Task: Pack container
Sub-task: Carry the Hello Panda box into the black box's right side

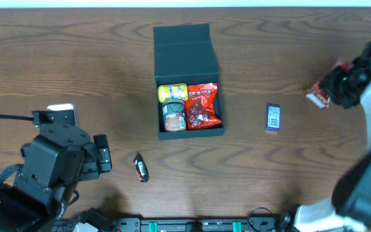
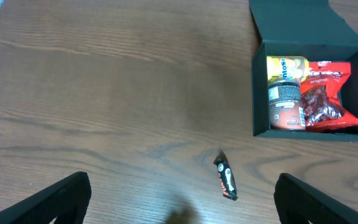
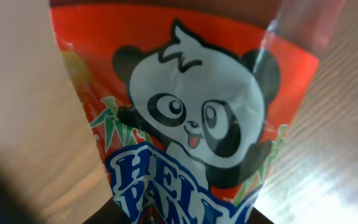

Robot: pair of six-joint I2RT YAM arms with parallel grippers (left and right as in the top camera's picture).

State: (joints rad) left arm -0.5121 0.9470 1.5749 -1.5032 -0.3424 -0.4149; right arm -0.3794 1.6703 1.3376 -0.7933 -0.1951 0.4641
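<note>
The dark teal container (image 1: 189,45) stands open at the table's middle back, lid flap folded away. Inside lie a yellow pack (image 1: 172,93), a round jar (image 1: 173,116) and a red snack bag (image 1: 202,106). It also shows in the left wrist view (image 2: 309,28). My left gripper (image 2: 182,208) is open and empty at the front left, over bare wood near a small dark candy bar (image 1: 140,167) (image 2: 226,179). My right gripper (image 1: 340,82) is at the far right, shut on a red panda snack bag (image 3: 191,124) (image 1: 317,95).
A small blue packet (image 1: 273,118) lies on the wood between the container and the right arm. The table's far edge runs along the top of the overhead view.
</note>
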